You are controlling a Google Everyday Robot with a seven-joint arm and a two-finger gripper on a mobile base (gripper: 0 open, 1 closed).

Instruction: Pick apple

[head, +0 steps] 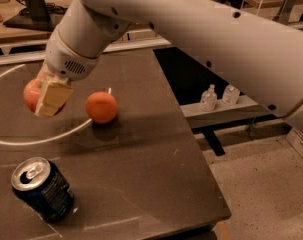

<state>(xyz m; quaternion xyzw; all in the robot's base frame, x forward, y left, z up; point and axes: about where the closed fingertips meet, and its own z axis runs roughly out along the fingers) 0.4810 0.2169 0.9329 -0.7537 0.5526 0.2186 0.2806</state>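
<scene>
Beside gripper (48,97) on apple (30,92), orange fruit (101,107)

A smooth orange fruit (101,107) rests on the dark table (156,174), just right of the gripper (45,97), which clasps the apple (31,93) at the table's left. A thin white line (46,138) curves over the tabletop, ending near the fruit. A dark blue can (42,189) with a silver top sits near the front left edge, perhaps leaning. Two small clear bottles (219,97) stand side by side on a low ledge beyond the table's right edge, above speckled floor (263,184).
</scene>
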